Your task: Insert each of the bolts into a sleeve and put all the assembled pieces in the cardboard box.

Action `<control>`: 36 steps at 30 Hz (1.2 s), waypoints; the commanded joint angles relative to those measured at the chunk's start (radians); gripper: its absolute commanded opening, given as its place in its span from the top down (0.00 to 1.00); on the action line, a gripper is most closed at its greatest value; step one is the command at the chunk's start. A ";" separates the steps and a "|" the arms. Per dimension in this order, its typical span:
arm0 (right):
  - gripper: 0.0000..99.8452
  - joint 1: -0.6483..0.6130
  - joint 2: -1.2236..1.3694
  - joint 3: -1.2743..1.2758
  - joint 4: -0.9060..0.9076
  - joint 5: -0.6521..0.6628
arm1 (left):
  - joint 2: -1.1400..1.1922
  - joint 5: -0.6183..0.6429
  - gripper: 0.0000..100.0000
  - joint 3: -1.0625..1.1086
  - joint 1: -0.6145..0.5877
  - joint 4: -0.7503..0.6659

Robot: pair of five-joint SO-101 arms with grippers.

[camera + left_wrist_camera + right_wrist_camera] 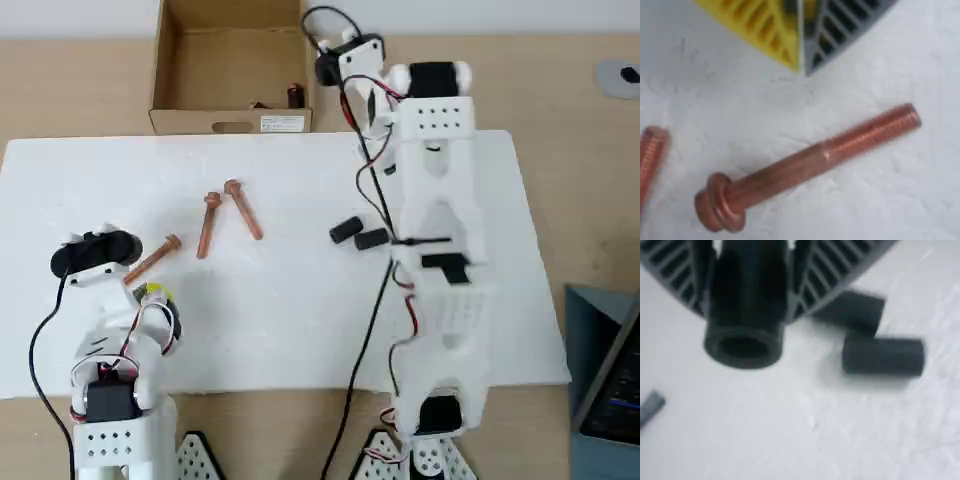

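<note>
Three copper bolts lie on the white mat (280, 330): one (155, 257) just beyond my left gripper (155, 296), two more (208, 225) (243, 208) farther in. In the left wrist view the yellow and grey fingers of the left gripper (801, 67) meet, shut and empty, just above the nearest bolt (810, 165). My right gripper (747, 300) is shut on a black sleeve (744, 342), held above the mat with its bore showing. Two loose sleeves (882, 356) (850, 310) lie close by on the mat, as the high view also shows (346, 230) (371, 238).
The cardboard box (170, 60) stands at the back beyond the mat, with a dark piece (293, 96) inside near its front right corner. The right arm's white body (440, 250) covers the mat's right side. A laptop (610, 380) sits at the right edge.
</note>
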 commanded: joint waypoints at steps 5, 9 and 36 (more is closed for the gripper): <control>0.99 -0.004 -0.415 0.315 0.025 -0.124 | -0.008 0.000 1.00 -0.006 0.031 -0.015; 0.99 -0.004 -0.605 0.519 0.021 -0.199 | -0.007 -0.002 1.00 -0.011 0.026 -0.009; 0.99 0.160 -1.523 1.349 -0.101 -0.226 | 0.928 -0.002 1.00 -0.896 0.141 0.161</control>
